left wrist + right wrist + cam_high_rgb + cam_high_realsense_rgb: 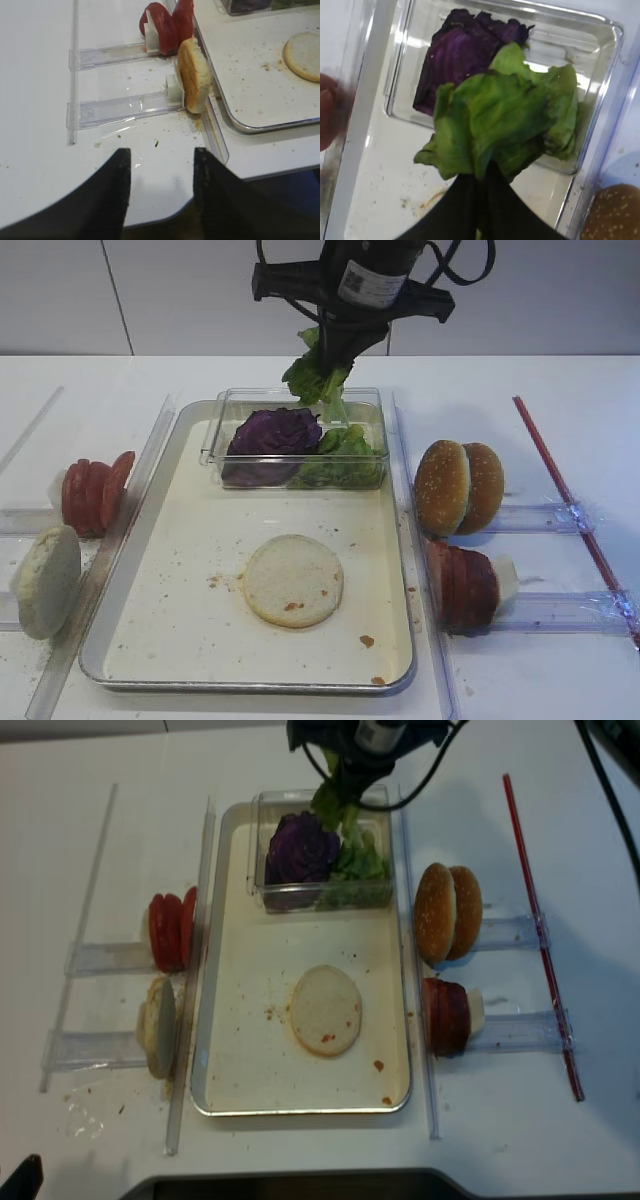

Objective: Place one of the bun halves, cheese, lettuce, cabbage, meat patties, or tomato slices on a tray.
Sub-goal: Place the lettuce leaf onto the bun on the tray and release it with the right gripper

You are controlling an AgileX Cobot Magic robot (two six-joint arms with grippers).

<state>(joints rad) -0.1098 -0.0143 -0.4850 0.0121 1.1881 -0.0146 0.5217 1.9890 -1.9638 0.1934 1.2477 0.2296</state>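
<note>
Your right gripper [479,187] was clamped on the lettuce [505,120], held above the clear plastic box [372,410] (cabbage [272,435] and more green leaves lay inside) at the tray [180,640]'s far end. One pale bun half [293,580] lay mid-tray. Your left gripper [161,170] hovered open over the tabletop [35,100], near its front edge.

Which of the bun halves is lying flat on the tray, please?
The pale round bun half in the middle of the tray lies flat. The sesame halves on the right and the half on the left stand on edge outside it.
</note>
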